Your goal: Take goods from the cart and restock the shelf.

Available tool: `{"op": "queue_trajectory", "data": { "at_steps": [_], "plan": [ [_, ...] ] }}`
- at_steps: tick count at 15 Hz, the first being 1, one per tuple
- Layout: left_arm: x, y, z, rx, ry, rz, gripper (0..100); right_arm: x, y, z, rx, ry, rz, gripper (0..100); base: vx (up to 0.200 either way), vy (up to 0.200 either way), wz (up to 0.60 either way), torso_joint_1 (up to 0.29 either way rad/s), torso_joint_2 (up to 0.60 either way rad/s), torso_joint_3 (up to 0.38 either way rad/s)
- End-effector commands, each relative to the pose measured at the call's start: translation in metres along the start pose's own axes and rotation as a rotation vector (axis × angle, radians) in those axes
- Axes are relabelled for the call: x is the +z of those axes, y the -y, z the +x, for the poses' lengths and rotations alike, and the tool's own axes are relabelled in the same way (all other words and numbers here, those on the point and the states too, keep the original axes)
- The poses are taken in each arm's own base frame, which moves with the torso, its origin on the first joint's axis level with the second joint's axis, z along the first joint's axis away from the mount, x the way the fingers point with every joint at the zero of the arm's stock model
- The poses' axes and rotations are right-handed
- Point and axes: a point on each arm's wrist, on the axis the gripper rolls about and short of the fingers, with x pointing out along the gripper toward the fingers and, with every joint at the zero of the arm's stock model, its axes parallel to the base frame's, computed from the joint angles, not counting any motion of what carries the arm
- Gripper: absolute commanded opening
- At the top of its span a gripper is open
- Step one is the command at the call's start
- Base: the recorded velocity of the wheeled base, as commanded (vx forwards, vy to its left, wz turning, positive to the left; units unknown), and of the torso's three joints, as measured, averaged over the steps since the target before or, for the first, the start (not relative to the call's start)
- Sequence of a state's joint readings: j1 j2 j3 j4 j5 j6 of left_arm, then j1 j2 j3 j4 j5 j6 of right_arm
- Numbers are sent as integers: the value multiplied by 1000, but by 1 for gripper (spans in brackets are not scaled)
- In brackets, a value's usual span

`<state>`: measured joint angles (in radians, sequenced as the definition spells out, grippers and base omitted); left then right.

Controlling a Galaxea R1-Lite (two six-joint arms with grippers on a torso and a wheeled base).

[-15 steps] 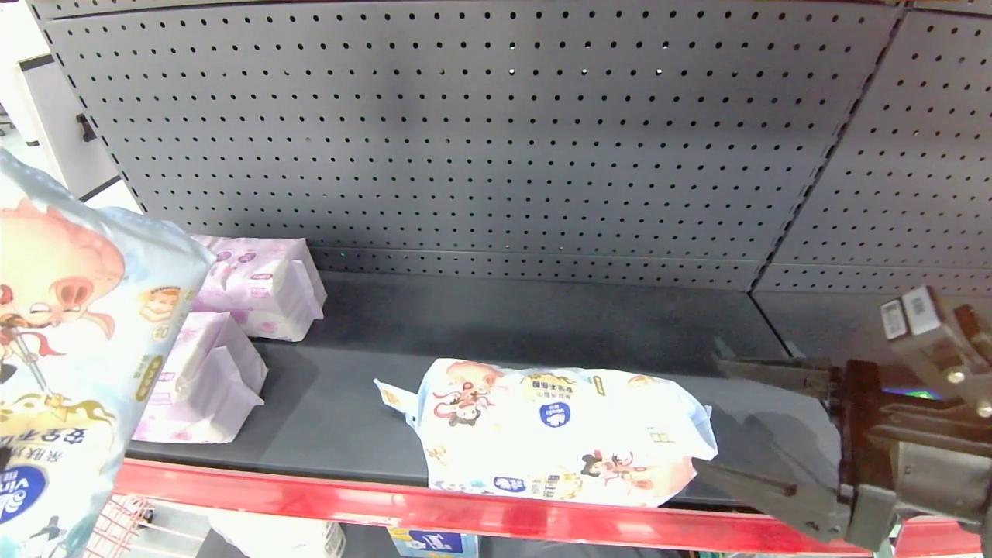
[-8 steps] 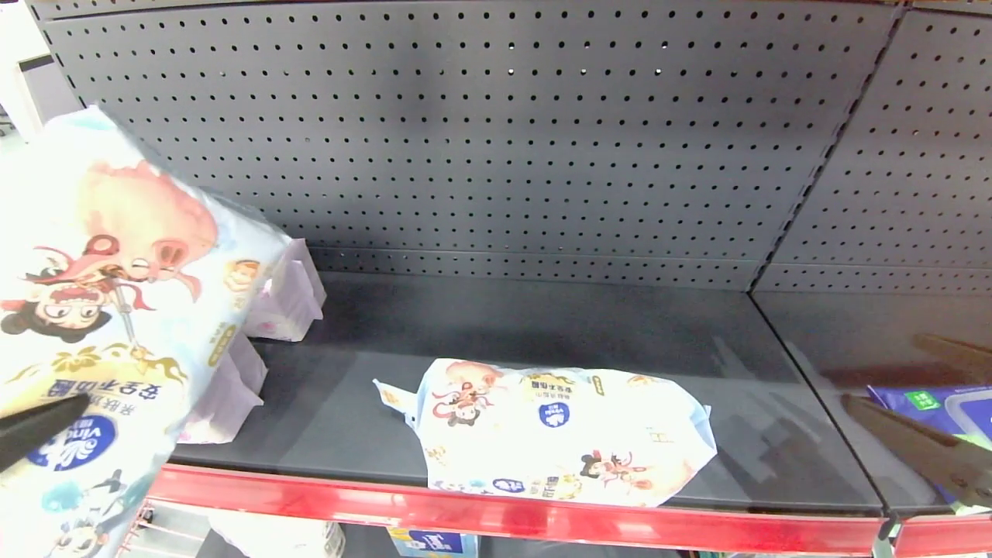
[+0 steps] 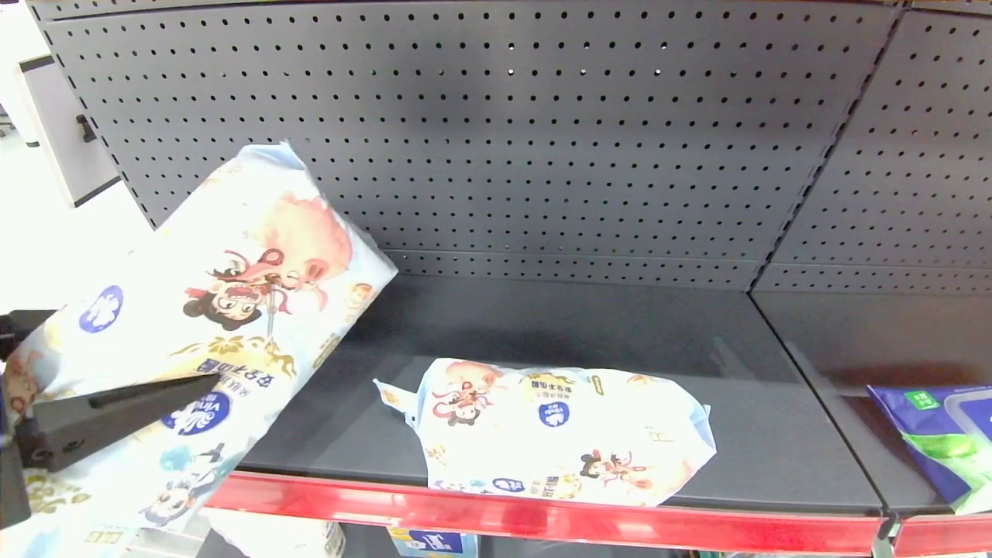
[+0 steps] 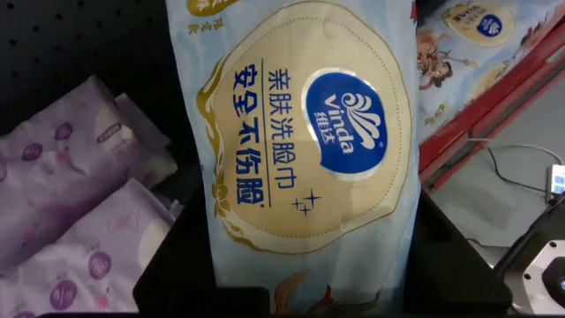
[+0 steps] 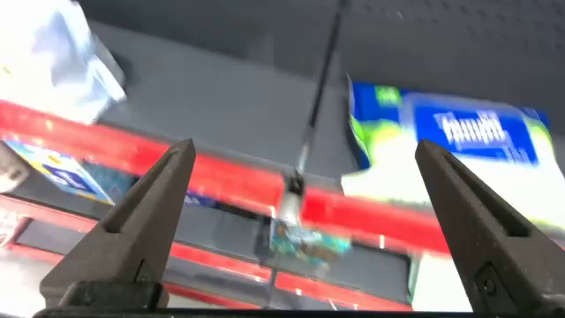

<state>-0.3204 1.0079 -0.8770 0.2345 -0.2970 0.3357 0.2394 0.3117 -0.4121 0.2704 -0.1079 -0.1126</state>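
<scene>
Item 1, left gripper [image 4: 305, 265]: I read its two black fingers closed against the sides of a pale blue, cartoon-printed soft plastic pack of face towels [image 3: 232, 310], which sits between them. The pack hangs tilted over the left end of the dark grey metal shelf [image 3: 542, 325], with its upper corner toward the grey perforated back panel [image 3: 504, 139] and its lower end out past the red front rail [image 3: 542, 515]. Whether it touches the deck I cannot tell. Item 2, second pack of the same print [image 3: 558, 434]: lying flat mid-shelf near the front rail, apart from the held one. Item 3, soft purple-patterned packs [image 4: 71, 177]: on the shelf just beside the held pack. Item 4, right gripper [image 5: 306, 155]: fingers spread wide, nothing between them, facing the red rail. Item 5, blue and green plastic pack [image 3: 938, 434]: flat on the neighbouring shelf bay to the right.
</scene>
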Motion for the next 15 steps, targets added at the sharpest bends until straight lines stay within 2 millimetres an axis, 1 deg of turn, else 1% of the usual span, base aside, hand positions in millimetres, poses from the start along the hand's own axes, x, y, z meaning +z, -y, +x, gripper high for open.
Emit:
{"op": "queue_trajectory", "data": {
  "at_steps": [1, 2, 3, 6, 9, 12, 15],
  "plan": [
    [12, -14, 30, -30, -43, 13, 0, -20, -1, -27, -55, 94, 16, 100, 0, 0, 0, 0, 0, 0],
    [14, -15, 34, -34, -45, 19, 0, -22, -1, -27, -61, 95, 17, 100, 0, 0, 0, 0, 0, 0],
    [17, -19, 43, -78, -43, 26, 0, -30, -3, -25, -74, 89, 18, 100, 0, 0, 0, 0, 0, 0],
    [14, -21, 61, -163, -63, 43, 0, -41, -4, -18, -80, 50, 15, 100, 0, 0, 0, 0, 0, 0],
    [14, -27, 77, -191, -82, 59, 0, -42, -5, -15, -84, 66, 16, 100, 0, 0, 0, 0, 0, 0],
    [20, -38, 107, -180, -54, 85, 0, -42, -5, -15, -86, 69, 17, 100, 0, 0, 0, 0, 0, 0],
    [24, -47, 128, -180, -52, 122, 0, -42, -5, -14, -85, 67, 17, 100, 0, 0, 0, 0, 0, 0]
  ]
}}
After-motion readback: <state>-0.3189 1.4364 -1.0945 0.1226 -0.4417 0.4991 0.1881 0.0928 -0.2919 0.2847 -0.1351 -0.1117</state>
